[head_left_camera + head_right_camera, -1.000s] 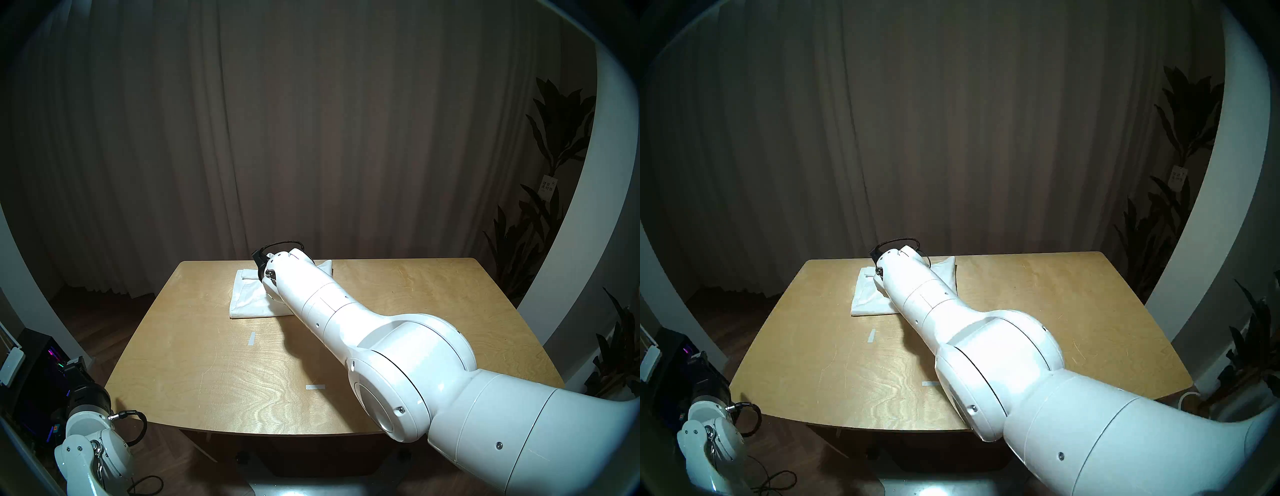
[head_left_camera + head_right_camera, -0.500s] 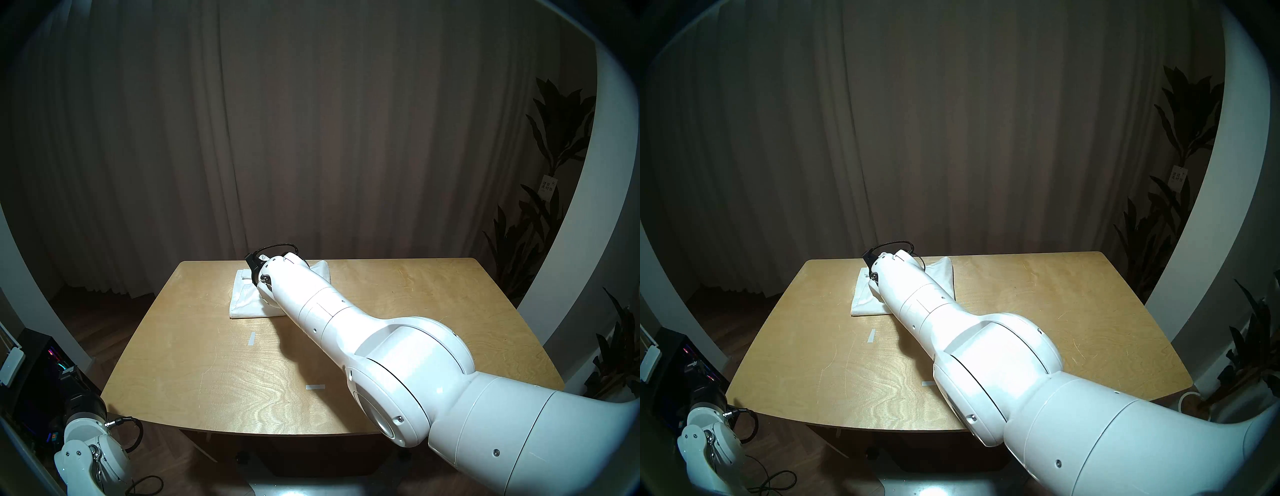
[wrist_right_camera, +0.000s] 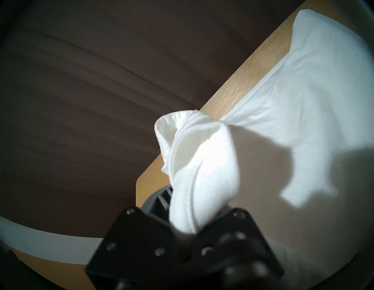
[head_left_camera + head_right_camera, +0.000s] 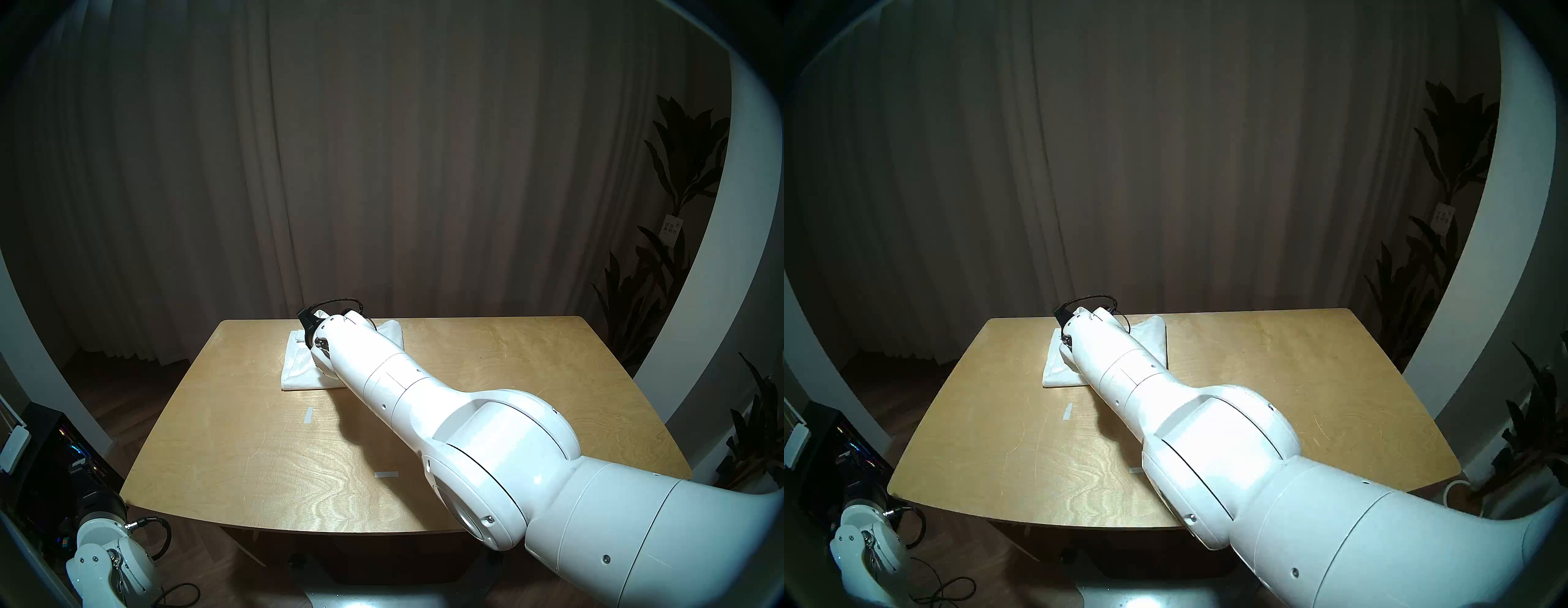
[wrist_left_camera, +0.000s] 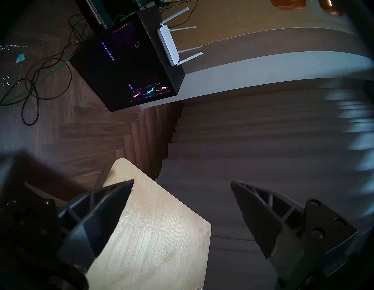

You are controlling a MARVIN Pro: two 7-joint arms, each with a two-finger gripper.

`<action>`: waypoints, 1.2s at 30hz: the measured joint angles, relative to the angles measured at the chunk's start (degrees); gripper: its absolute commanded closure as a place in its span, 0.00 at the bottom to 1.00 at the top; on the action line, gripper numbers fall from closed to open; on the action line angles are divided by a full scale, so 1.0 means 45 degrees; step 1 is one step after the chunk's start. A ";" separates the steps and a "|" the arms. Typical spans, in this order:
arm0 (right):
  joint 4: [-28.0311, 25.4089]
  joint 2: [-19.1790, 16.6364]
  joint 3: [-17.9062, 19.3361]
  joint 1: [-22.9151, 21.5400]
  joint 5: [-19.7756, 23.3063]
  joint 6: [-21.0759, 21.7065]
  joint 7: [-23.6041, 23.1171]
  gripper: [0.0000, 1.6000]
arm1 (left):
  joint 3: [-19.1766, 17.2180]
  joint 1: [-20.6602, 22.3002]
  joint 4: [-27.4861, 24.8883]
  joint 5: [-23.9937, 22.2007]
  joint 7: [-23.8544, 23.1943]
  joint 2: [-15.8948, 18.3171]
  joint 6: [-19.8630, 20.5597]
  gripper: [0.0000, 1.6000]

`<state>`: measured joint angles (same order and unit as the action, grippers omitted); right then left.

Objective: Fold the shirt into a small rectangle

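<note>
The white shirt [image 4: 297, 369] lies partly folded on the far middle of the wooden table [image 4: 254, 467], also seen as the shirt [image 4: 1055, 369]. My right arm [image 4: 382, 373] reaches across it and hides its middle. In the right wrist view my right gripper [image 3: 188, 202] is shut on a bunched hem of the shirt [image 3: 202, 162], lifted above the rest of the cloth [image 3: 303, 91] by the table's far edge. My left gripper [image 5: 182, 182] hangs open and empty off the table's near left corner [image 5: 153, 232]. My left arm [image 4: 106, 552] sits low at the bottom left.
Two white tape strips [image 4: 307, 415] [image 4: 386, 474] are stuck on the table. A dark computer case [image 5: 125, 66] with a white router [image 5: 169, 44] and loose cables stands on the floor to the left. Plants [image 4: 679, 170] stand at the right, a curtain behind.
My right gripper has carried the held part of the shirt a little to the left, pulling the shirt's right end after it. My left arm has sunk lower beside the table.
</note>
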<state>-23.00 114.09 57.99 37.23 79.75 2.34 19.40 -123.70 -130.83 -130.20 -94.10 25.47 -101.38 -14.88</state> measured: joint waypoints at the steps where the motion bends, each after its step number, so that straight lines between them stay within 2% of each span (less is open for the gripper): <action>1: -0.0001 0.0001 -0.0019 0.0000 0.0033 -0.0033 0.0003 0.00 | -0.0004 0.0006 0.0005 -0.0001 0.0000 0.0002 -0.0001 0.00; 18: -0.0256 0.0026 -0.0462 -0.0015 0.1099 -0.0576 0.0001 0.00 | -0.0014 0.0288 0.0074 -0.0079 -0.0012 0.0064 -0.0008 0.00; 25: -0.0416 0.0041 -0.0387 0.0152 0.2152 -0.0595 0.0039 0.00 | 0.0132 0.0431 0.0040 -0.0095 -0.0025 0.0127 0.0125 0.00; 36: -0.0473 0.0040 -0.0504 0.1141 0.4005 -0.0474 0.0224 0.00 | 0.0447 0.0628 -0.0060 -0.0097 -0.0041 0.0257 0.0460 0.00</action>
<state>-25.13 114.28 55.73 42.36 97.77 0.21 20.40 -121.69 -128.00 -130.47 -94.53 25.28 -100.22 -12.80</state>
